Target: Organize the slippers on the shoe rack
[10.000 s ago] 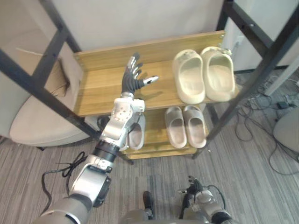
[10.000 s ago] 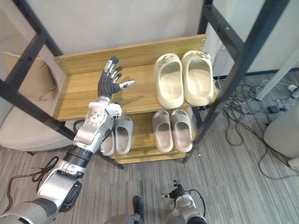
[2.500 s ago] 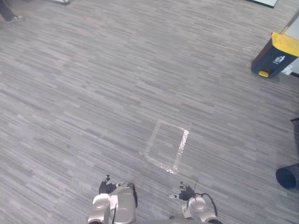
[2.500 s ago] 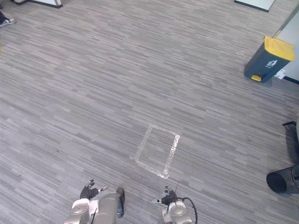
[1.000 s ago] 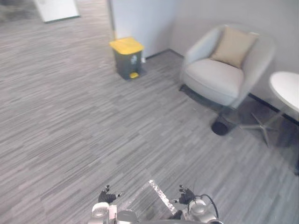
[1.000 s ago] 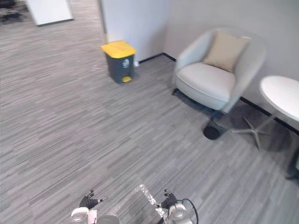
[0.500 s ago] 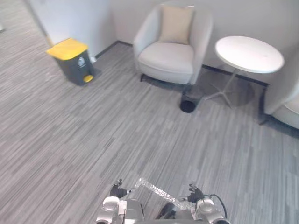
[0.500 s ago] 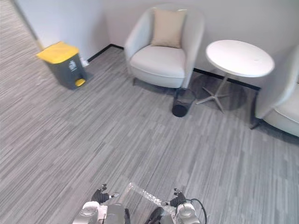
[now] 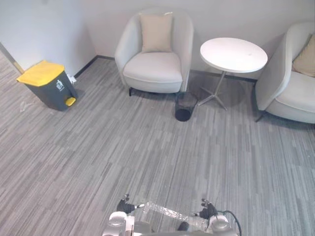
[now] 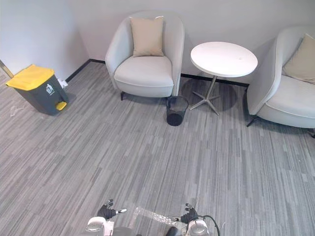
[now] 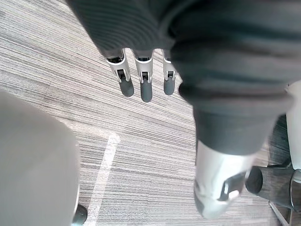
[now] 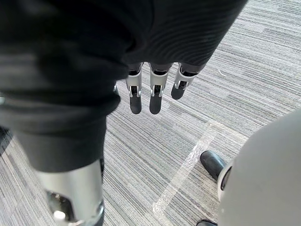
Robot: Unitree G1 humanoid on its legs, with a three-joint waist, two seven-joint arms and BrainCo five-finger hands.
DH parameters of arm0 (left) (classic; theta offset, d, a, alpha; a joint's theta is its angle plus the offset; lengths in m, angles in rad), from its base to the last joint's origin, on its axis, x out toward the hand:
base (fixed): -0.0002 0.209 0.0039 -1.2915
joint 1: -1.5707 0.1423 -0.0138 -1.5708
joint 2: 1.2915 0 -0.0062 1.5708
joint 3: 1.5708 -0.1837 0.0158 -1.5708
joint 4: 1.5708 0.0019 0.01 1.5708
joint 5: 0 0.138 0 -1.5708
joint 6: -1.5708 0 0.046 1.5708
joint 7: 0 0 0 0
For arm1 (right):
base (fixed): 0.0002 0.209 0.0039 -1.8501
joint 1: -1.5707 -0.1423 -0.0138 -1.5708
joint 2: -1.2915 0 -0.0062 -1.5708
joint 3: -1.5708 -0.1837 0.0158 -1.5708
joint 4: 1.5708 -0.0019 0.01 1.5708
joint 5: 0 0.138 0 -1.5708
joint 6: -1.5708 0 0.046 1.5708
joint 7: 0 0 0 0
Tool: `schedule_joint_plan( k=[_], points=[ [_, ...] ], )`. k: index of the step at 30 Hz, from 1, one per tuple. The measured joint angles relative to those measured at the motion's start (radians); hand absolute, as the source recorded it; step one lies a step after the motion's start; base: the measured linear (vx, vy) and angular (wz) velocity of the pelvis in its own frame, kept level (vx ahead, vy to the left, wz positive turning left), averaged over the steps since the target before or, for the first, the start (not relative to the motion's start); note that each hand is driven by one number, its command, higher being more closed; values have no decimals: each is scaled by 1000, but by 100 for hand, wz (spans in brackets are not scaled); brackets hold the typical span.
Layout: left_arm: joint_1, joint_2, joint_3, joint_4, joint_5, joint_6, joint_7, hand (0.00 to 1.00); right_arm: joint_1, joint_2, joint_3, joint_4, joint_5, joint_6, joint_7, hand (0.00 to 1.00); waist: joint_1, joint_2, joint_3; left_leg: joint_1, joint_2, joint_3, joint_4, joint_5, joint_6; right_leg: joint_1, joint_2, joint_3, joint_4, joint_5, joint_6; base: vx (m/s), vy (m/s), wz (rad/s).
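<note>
Near: left hand point(image 11: 145, 88) and right hand point(image 12: 155, 100) hang low over grey floor point(image 9: 98, 147), fingers straight and loose, nothing held. Tape mark point(image 9: 167, 212) on floor between them. Farther out: black bin point(image 9: 185, 107), armchair point(image 9: 152, 69), yellow-lid bin point(image 9: 45, 84) far left. Slippers, shoe rack: can't place them from here. My guess: no sorting step in hand right now, progress unknowable, gotta find rack first.
</note>
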Motion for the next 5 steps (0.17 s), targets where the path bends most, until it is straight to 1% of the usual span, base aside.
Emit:
schedule_joint_plan(
  k=[5],
  points=[
    [1, 1, 15, 3, 0, 0, 0, 0, -7, 2, -18, 24, 3, 0, 2, 0, 0, -10, -2, 24, -12, 0, -26, 7, 8, 8, -10, 13, -1, 7, 10, -1, 41, -4]
  ],
)
